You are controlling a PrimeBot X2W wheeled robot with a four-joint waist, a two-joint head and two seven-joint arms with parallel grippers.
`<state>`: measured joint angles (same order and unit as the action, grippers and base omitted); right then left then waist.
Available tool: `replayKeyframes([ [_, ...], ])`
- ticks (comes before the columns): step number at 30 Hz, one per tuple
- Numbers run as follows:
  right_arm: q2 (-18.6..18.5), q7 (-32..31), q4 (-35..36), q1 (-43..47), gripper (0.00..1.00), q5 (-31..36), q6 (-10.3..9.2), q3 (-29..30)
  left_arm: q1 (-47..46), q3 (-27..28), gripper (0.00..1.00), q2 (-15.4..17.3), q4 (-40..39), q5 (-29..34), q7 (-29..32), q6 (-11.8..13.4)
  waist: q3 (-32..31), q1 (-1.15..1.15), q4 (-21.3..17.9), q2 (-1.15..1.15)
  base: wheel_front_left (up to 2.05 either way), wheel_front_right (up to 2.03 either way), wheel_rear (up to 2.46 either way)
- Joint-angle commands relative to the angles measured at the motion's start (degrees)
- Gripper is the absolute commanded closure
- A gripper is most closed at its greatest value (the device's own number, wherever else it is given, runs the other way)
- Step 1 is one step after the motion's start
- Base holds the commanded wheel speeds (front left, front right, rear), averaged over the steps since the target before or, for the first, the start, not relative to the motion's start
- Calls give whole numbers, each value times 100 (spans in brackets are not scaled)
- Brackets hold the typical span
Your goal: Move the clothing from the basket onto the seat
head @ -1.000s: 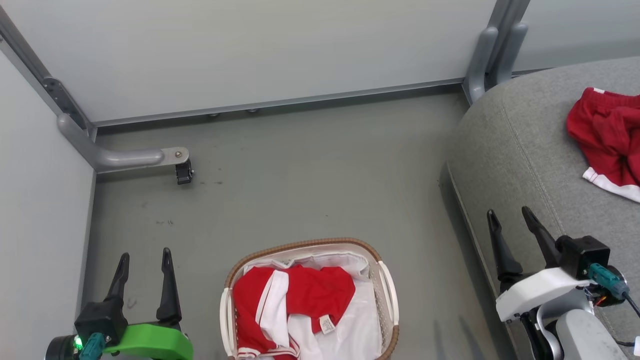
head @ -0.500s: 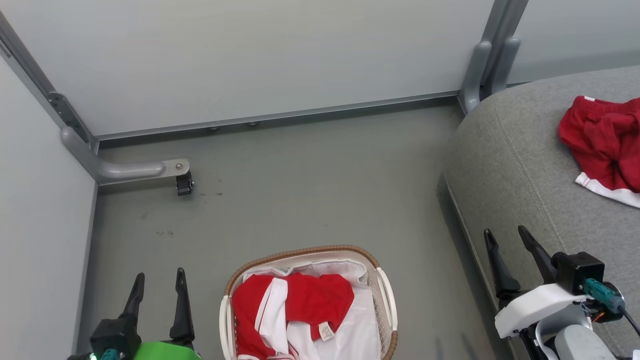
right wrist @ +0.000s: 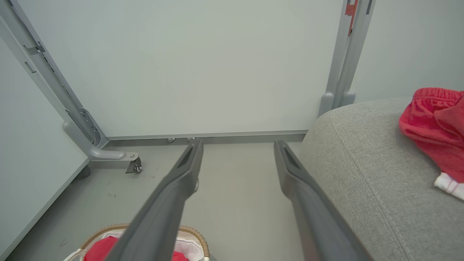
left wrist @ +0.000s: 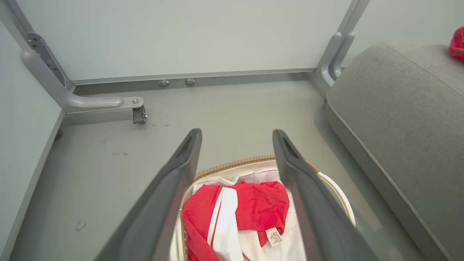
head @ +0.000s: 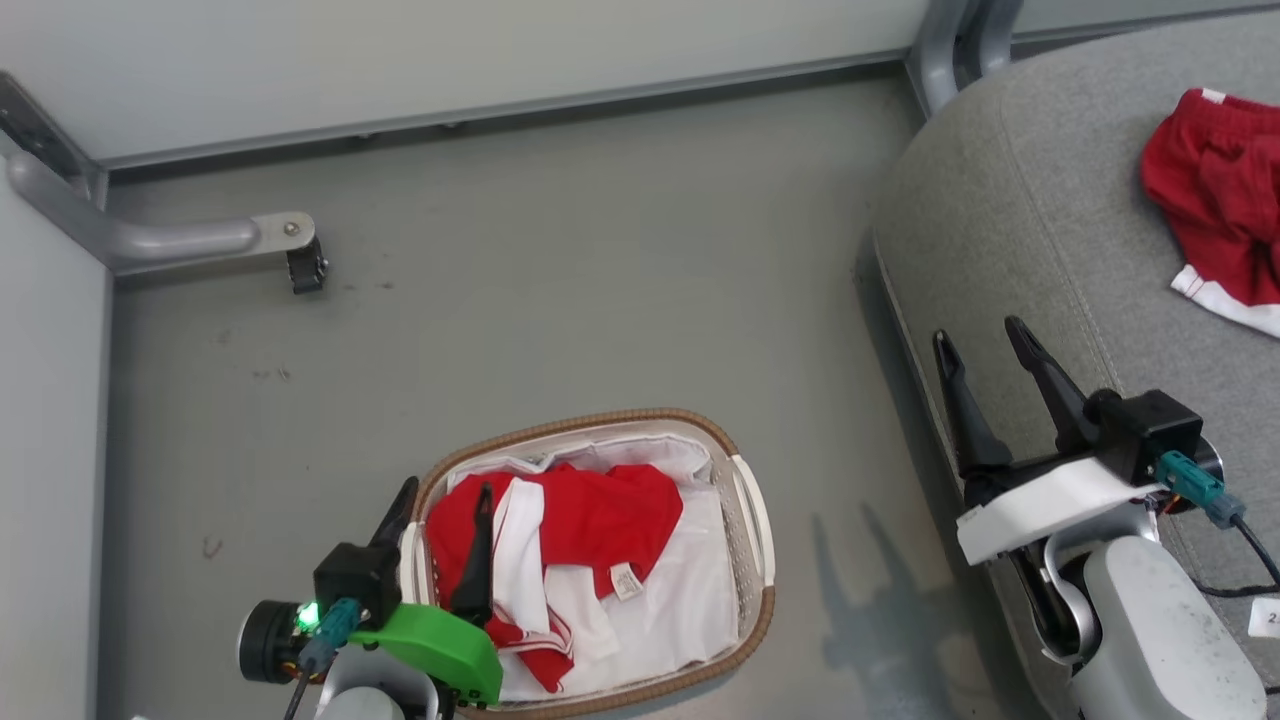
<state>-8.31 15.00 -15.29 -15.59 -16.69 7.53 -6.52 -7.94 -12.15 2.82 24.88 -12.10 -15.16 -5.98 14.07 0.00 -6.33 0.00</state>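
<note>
The seat (head: 1010, 220) takes up the right side of the head view, broad and grey, with one red garment (head: 1215, 200) already lying on it at the upper right edge. The basket (head: 748, 520) stands on the floor (head: 560, 280) at lower centre, well apart from the seat. In its left half lies the clothing (head: 600, 515) I am after, a red heap crossed by a white band, on the white liner (head: 690, 600).

My left gripper (head: 447, 488) is at the basket's left rim, jaws spread wide and empty. One finger looks to sit outside the rim and the other over the red cloth; whether it touches, I cannot tell. My right gripper (head: 978, 333) hangs wide open and empty over the seat's near edge.

The step in hand, as I judge it, is the reach into the basket. To do it well I should shift toward frame right so both fingers clear the rim. Then I should come down over the thick red fold beside the white band and pinch cloth only, not the liner beneath. The small label (head: 626, 580) marks a thin edge, a poor place to grip.
</note>
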Motion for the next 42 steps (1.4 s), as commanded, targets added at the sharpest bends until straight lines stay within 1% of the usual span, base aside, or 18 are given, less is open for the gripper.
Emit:
replayKeyframes([
  [1, 12, 26, 62, -159, 0, -48, -8, -42, -256, -82, 0, 17, 146, 84, 3, -16, 667, 0, -283, 0, 0, 0, 0],
  [8, 76, 26, 167, -556, 0, -46, -8, -90, -1025, -425, 0, 23, 973, 265, 3, -49, 1448, 0, -434, 0, 0, 0, 0],
  [13, 136, 26, 249, -791, 0, -22, -8, -111, -1600, -445, 0, 26, 1468, 286, 2, 40, 1978, 0, -531, 0, 0, 0, 0],
  [16, 158, 26, 269, -879, 0, 2, -8, -139, -1863, -552, 0, 63, 1818, 471, 2, 8, 2231, 0, -582, 0, 0, 0, 0],
  [20, 206, 26, 295, -979, 0, -12, -8, -120, -2276, -667, 0, 132, 2426, 662, 1, 31, 2523, 0, -668, 0, 0, 0, 0],
  [22, 246, 26, 317, -1017, 0, -19, -8, -129, -2456, -745, 0, 165, 2852, 768, 2, 71, 2669, 0, -720, 0, 0, 0, 0],
  [25, 298, 26, 318, -1022, 0, -27, -8, -155, -2753, -787, 0, 170, 3311, 825, 2, 175, 2843, 0, -783, 0, 0, 0, 0],
  [29, 360, 26, 345, -1016, 0, -33, -8, -153, -3092, -820, 0, 197, 3893, 901, 43, 426, 3065, 0, -837, 0, 0, 0, 0],
  [31, 385, 26, 359, -1024, 0, -34, -8, -144, -3249, -880, 0, 207, 4148, 961, 142, 522, 3158, 0, -856, 0, 0, 0, 0],
  [33, 408, 26, 382, -1041, 0, -24, -8, -133, -3406, -916, 0, 236, 4364, 1024, 266, 686, 3247, 0, -874, 0, 0, 0, 0],
  [38, 470, 26, 427, -1103, 0, 2, -8, -63, -3720, -1038, 0, 297, 4633, 1169, 435, 1086, 3440, 0, -908, 0, 0, 0, 0],
  [42, 503, 26, 434, -1141, 0, -13, -8, -61, -3936, -1226, 0, 349, 4759, 1341, 776, 1272, 3557, 0, -910, 0, 0, 0, 0],
])
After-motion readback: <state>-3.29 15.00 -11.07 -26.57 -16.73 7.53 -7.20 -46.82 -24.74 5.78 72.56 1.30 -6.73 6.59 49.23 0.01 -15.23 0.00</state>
